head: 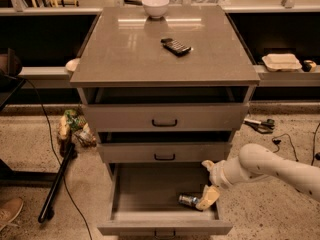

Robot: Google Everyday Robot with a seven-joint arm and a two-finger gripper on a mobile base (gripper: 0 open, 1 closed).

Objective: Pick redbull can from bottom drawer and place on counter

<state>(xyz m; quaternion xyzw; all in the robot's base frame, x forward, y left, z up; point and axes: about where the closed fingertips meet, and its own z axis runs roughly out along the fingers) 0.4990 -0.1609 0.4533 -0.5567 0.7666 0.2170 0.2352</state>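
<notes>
The redbull can (187,200) lies on its side on the floor of the open bottom drawer (145,194), near its front right corner. My gripper (206,181), on a white arm coming in from the right, is inside the drawer at its right side. It is open. The lower pale finger (208,197) is right beside the can's right end; whether it touches is unclear. The upper finger (206,163) is up near the middle drawer's front. The counter (150,49) is the glossy grey-brown top of the drawer unit.
A white bowl (155,5) stands at the counter's back edge and a black keypad handset (176,46) lies near its middle. The two upper drawers (165,118) stand slightly open. A black pole (56,184) and a cable lie on the floor at left.
</notes>
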